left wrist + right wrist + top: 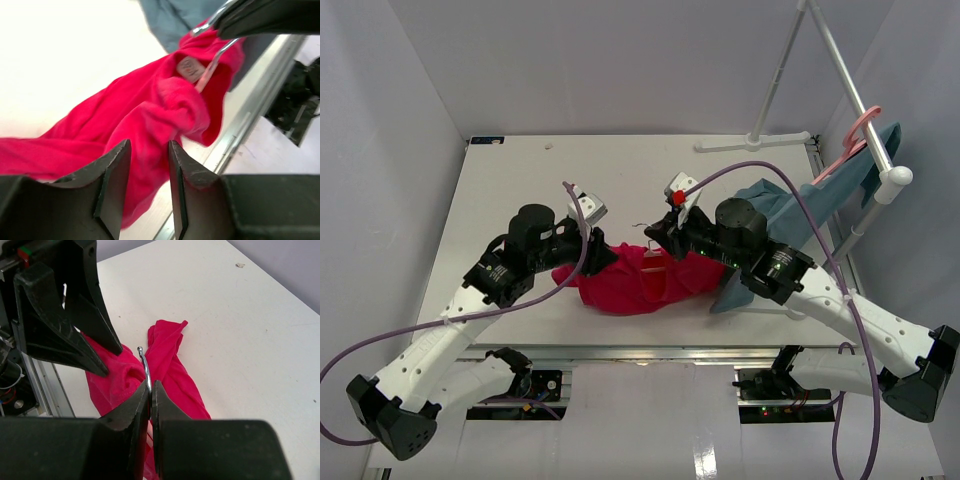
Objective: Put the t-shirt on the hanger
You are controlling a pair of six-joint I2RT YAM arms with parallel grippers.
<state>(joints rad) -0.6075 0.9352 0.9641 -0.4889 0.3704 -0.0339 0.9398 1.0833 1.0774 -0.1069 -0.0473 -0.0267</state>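
T-shirt (620, 288) crumpled on hanger above table (520, 180), middle of near edge. Hanger (145, 365) among red folds there, hook upward. Right gripper (150, 390) clamped on hook. Left gripper (149, 147) high over table at shirt, jaws narrowly parted, red fabric in gap; grip unclear.

This is looking like a robotics lab cell: a white table (520, 170) is sitting boxed in by plain grey walls (380, 150), the left arm (450, 340) and right arm (860, 320) are trailing purple cables (790, 190) from an aluminium rail (650, 352), and a silver-white rack pole (850, 90) is leaning in one corner.
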